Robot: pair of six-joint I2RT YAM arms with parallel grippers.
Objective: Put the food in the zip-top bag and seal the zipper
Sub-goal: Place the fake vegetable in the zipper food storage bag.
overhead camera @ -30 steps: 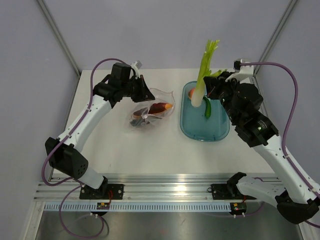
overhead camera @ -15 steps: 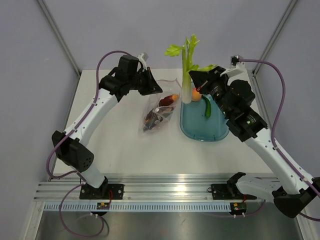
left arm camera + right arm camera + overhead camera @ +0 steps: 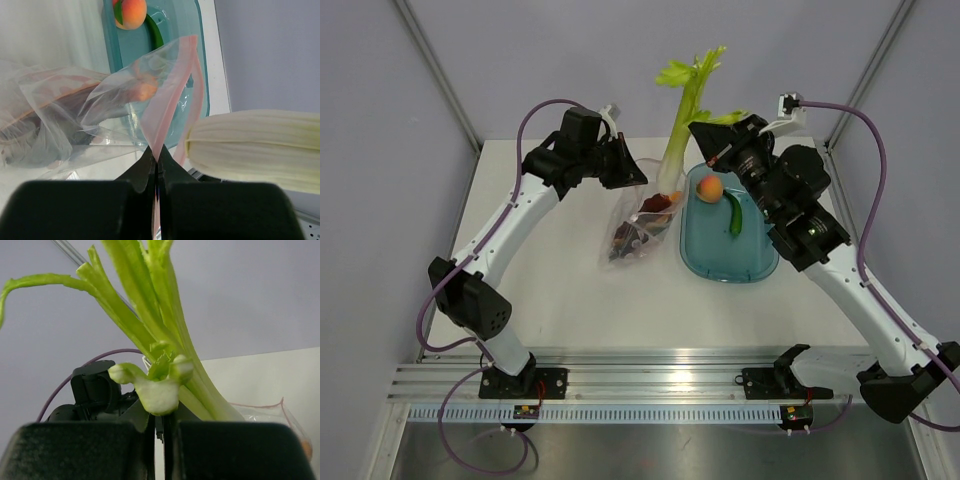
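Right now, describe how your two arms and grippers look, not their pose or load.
Both arms are alike: the left arm and right arm have white links with black joint housings, and a purple cable loops along each. The left gripper and right gripper are black, with two blocky fingers narrowing to thin tips. No markings are readable.

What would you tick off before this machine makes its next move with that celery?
1. Hold of the left end effector on the zipper: ok, pinched shut.
2. Hold of the right end effector on the light green stalks: ok.
3. Pale stalk end inside the zip-top bag: not ok, it sits outside, beside the zipper.
4. Bag mouth wide enough for the stalks: cannot tell.
5. The peach and chili bagged: not ok, both lie in the teal tray.
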